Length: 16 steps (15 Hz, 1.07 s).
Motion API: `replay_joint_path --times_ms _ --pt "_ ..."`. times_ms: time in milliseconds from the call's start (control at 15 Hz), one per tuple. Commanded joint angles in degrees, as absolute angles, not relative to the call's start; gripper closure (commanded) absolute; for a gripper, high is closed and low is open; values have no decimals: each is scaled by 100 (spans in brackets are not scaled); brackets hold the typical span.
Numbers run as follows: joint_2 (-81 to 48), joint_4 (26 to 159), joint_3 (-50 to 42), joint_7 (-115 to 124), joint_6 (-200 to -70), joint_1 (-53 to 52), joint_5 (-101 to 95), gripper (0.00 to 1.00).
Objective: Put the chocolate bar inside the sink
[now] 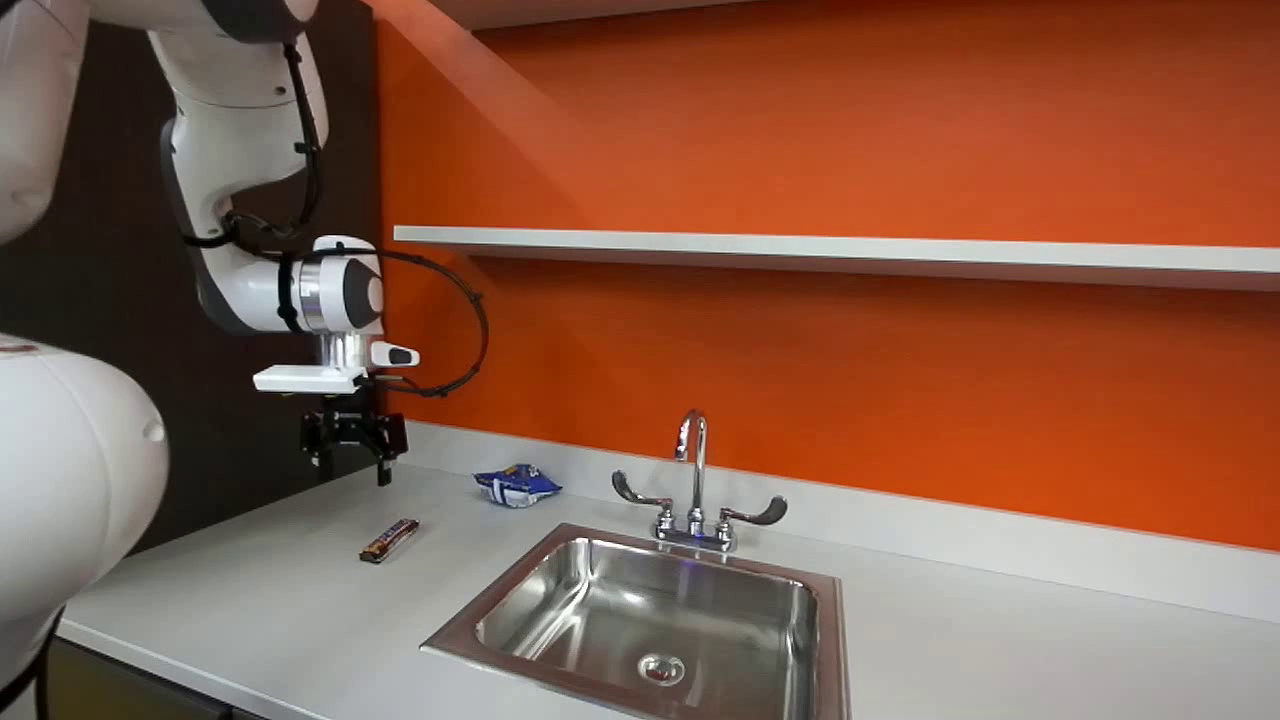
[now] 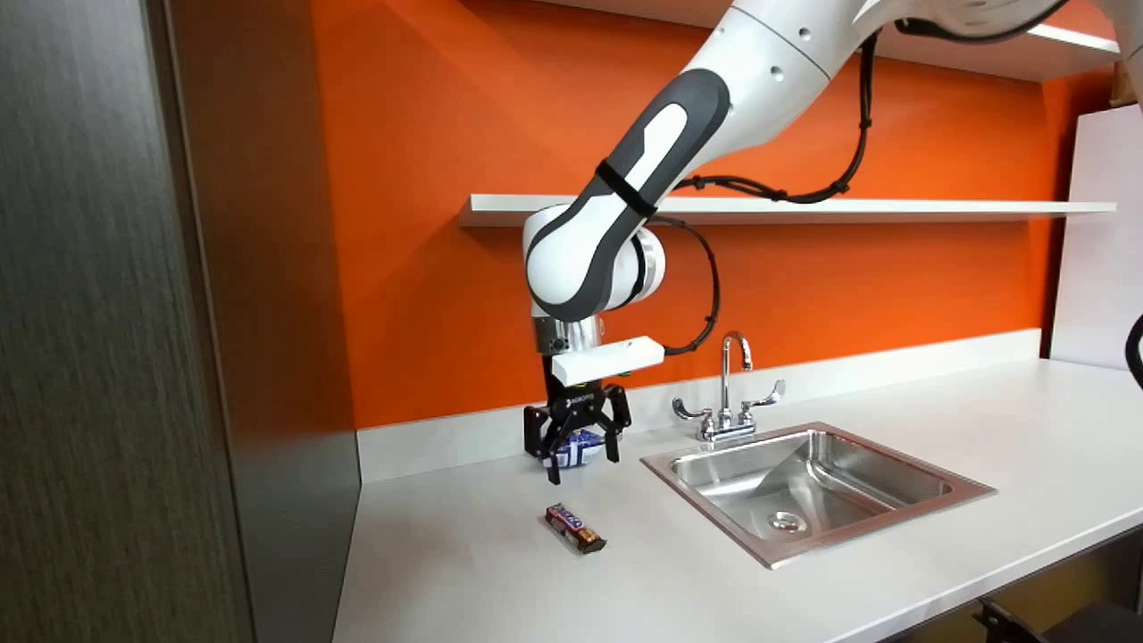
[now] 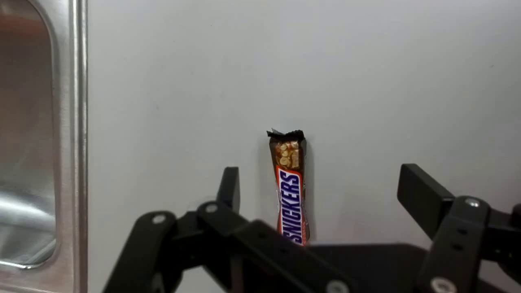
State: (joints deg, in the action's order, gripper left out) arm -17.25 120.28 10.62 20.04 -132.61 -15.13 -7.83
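The chocolate bar, a slim dark brown Snickers, lies flat on the counter in both exterior views [image 1: 389,540] [image 2: 575,529]. It also shows in the wrist view [image 3: 290,195], its lower end hidden behind the gripper's linkage. My gripper [image 1: 354,472] [image 2: 583,464] [image 3: 319,185] is open and empty, pointing down above the counter. In the wrist view the bar appears between the spread fingers, closer to the left one; they do not touch it. The steel sink [image 1: 832,640] [image 2: 866,525] has a chrome faucet [image 1: 697,460]. Its rim shows at the wrist view's left edge [image 3: 67,162].
A blue-and-white packet [image 1: 517,486] lies near the backsplash; the gripper partly covers it in an exterior view [image 2: 585,449]. A white shelf [image 1: 836,246] runs along the orange wall above. A tall dark panel [image 2: 259,357] bounds the counter's end beside the arm.
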Motion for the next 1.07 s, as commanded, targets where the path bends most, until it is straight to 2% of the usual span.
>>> replay_joint_path --times_ms 0,1000 --pt "-2188 11601 856 2164 -13344 -1637 -879 0" --pt "-3259 10791 650 1908 -13630 -1647 -617 0"
